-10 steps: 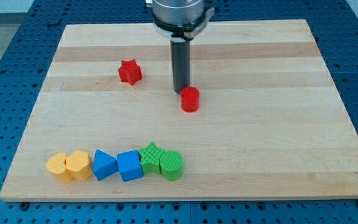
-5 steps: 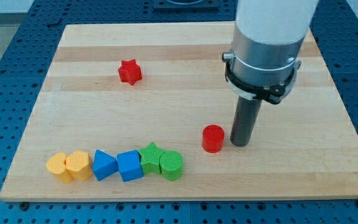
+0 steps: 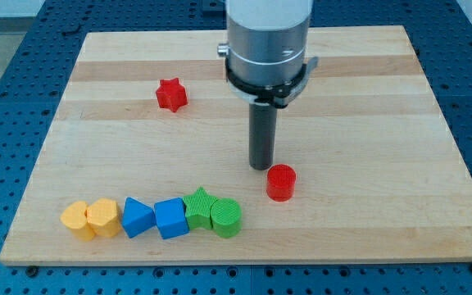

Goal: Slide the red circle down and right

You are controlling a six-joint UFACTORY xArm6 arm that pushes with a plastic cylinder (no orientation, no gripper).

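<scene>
Single camera, raised, facing counter (image 3: 433,164) from near edge, angled down; whole board framed, mid-range; arm top cropped; mounting probably fixed, unclear.

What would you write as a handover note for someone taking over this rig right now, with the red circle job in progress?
My tip is on the board just up and left of the red circle, close to it; contact is hard to judge.
The red circle sits right of centre, above and right of the row of blocks along the view's bottom left, nearest the green circle.
The red star lies apart at upper left.
Done: my tip is placed on the correct side for a down-right push.
Left: push the circle further down and right, if more travel is wanted.
</scene>
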